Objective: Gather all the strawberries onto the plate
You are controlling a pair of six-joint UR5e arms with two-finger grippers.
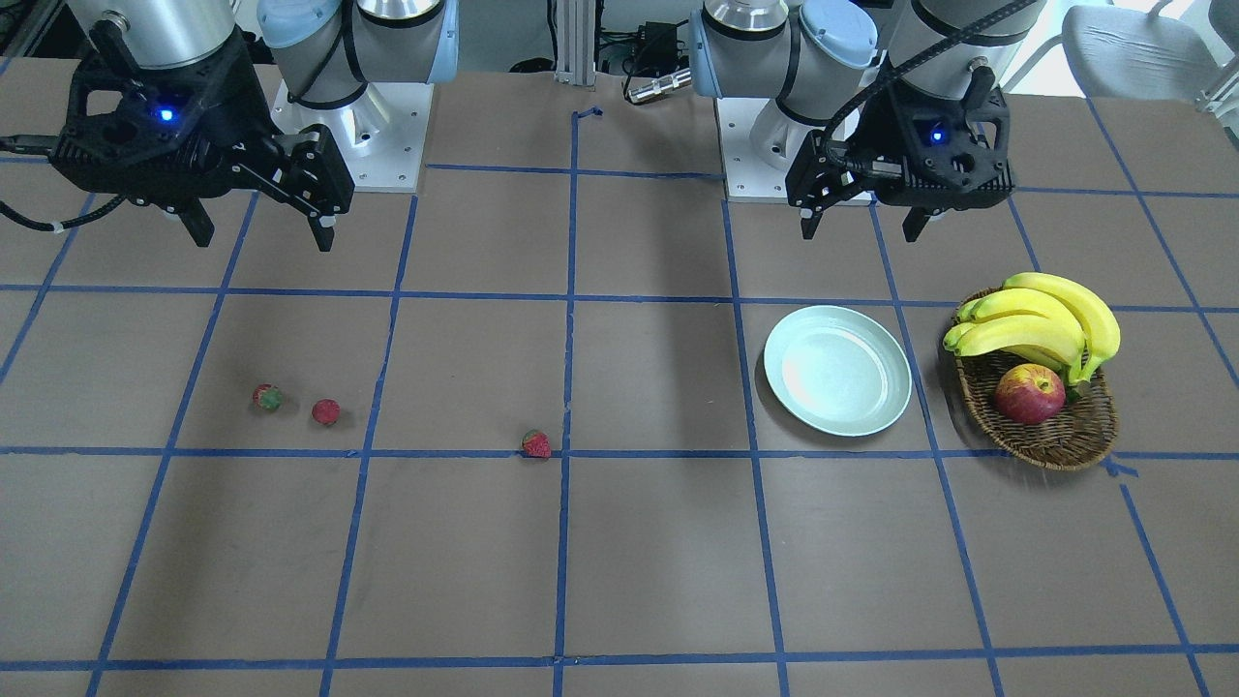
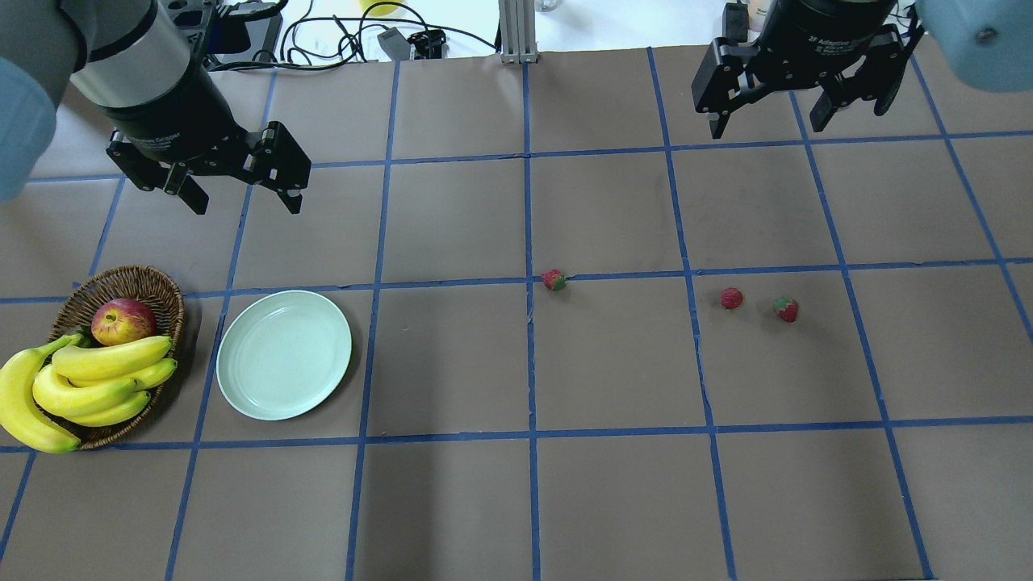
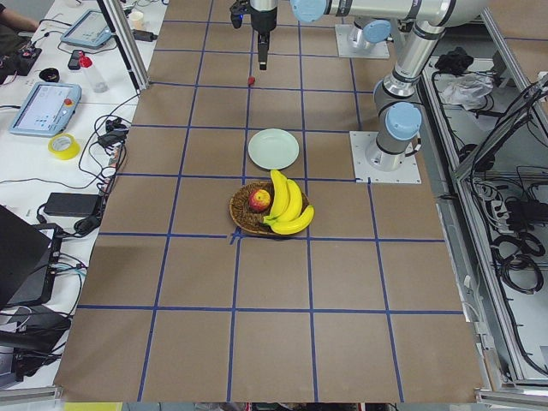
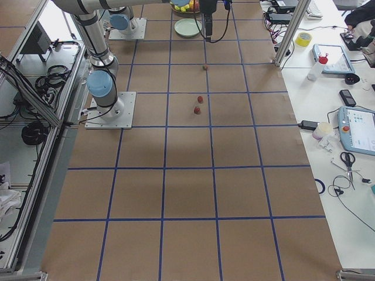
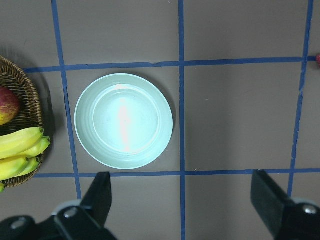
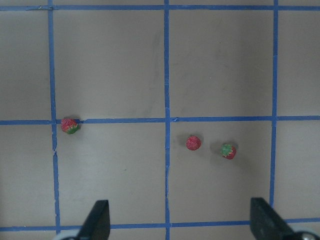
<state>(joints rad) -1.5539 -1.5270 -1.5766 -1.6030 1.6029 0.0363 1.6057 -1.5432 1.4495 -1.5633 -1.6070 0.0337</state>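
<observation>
Three small red strawberries lie apart on the brown table: one (image 2: 554, 280) near the middle, on a blue tape line, and two (image 2: 731, 298) (image 2: 786, 308) side by side on my right. The right wrist view shows all three (image 6: 69, 125) (image 6: 193, 143) (image 6: 228, 150). The pale mint-green plate (image 2: 284, 355) lies empty on my left, also in the left wrist view (image 5: 123, 121). My left gripper (image 2: 242, 196) hangs open and empty, high above the table behind the plate. My right gripper (image 2: 767, 121) hangs open and empty, high behind the two strawberries.
A brown wicker basket (image 2: 153, 284) with a red-yellow apple (image 2: 123, 320) and a bunch of bananas (image 2: 77, 386) stands left of the plate. Blue tape lines grid the table. Cables and gear lie beyond the far edge.
</observation>
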